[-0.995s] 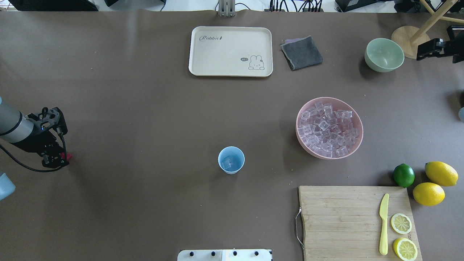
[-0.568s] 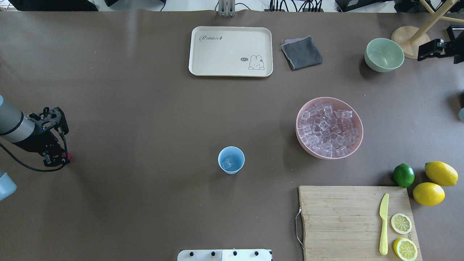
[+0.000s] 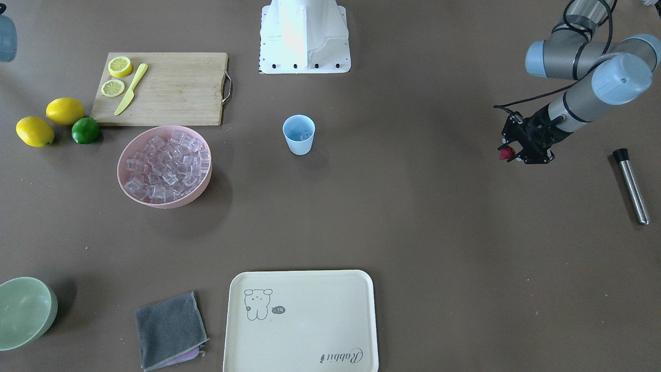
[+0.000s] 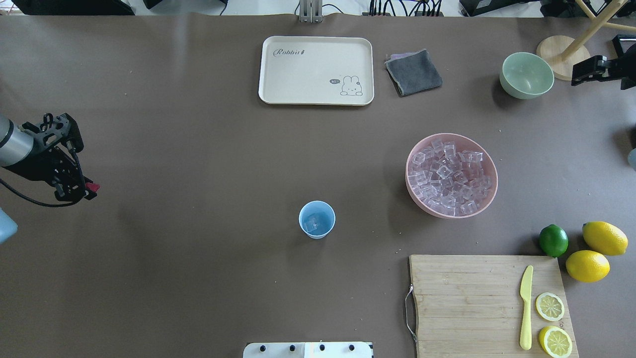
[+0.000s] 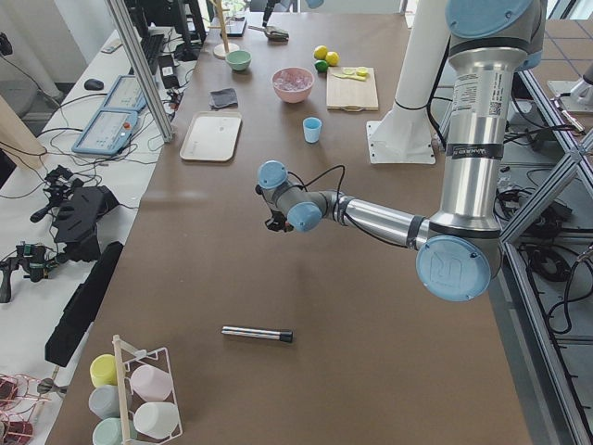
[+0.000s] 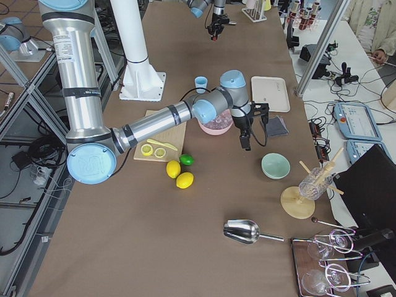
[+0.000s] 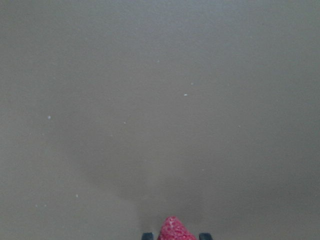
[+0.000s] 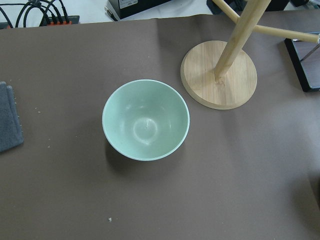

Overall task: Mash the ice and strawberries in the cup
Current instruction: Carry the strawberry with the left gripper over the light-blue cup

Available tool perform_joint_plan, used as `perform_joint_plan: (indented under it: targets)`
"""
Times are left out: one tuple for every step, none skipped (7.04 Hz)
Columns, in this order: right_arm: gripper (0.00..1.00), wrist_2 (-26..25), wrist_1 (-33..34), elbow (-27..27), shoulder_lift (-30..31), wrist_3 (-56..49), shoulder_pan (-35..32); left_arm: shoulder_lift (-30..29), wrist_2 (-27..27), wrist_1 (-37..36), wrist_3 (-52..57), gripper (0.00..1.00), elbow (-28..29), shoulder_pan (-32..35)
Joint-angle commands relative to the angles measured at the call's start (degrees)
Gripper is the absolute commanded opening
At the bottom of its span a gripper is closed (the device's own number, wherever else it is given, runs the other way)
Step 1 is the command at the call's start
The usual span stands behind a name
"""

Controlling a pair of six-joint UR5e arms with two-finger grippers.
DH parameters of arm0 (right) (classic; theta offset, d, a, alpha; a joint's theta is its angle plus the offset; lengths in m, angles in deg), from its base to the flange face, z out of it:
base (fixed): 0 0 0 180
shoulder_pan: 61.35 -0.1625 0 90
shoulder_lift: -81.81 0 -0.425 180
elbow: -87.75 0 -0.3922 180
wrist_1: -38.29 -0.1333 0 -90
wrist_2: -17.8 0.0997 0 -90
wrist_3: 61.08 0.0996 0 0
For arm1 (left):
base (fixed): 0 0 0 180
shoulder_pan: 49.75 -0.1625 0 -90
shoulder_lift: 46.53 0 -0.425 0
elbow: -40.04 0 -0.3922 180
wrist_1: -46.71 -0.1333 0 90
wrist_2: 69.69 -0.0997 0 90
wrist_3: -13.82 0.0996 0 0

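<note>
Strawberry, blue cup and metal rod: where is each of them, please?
strawberry point(image 3: 506, 153), front-facing view, on its red body.
blue cup point(image 3: 299, 144), front-facing view, on its outer wall.
metal rod point(image 3: 633, 190), front-facing view, on the middle of its shaft.

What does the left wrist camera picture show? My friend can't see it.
A red strawberry pokes up at the bottom edge, pinched in the left hand, whose dark fingertips barely show. Everything else is plain brown table.
</note>
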Motion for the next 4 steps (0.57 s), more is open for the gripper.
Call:
perform_joint_plan:
  targets:
    - [1.0, 0.2, 0.0, 0.0, -0.1, 0.2, 1.3, -6.7, 3.2, 0.4, -3.1, 0.0, -0.1, 3.3]
    - [1.0, 0.3, 0.0, 0.2, -0.3, 0.2, 1.8, -11.5, 3.2, 0.5, -8.4, 0.0, -0.1, 3.1]
    - [1.0, 1.0, 0.0, 0.3, -0.2, 0.3, 2.3, -16.0, 3.1, 3.0, -16.8, 0.0, 0.0, 2.5]
    - [1.0, 1.5, 0.0, 0.2, -0.3, 0.3, 2.8, -16.7, 2.8, 10.4, -23.6, 0.0, 0.3, 0.8]
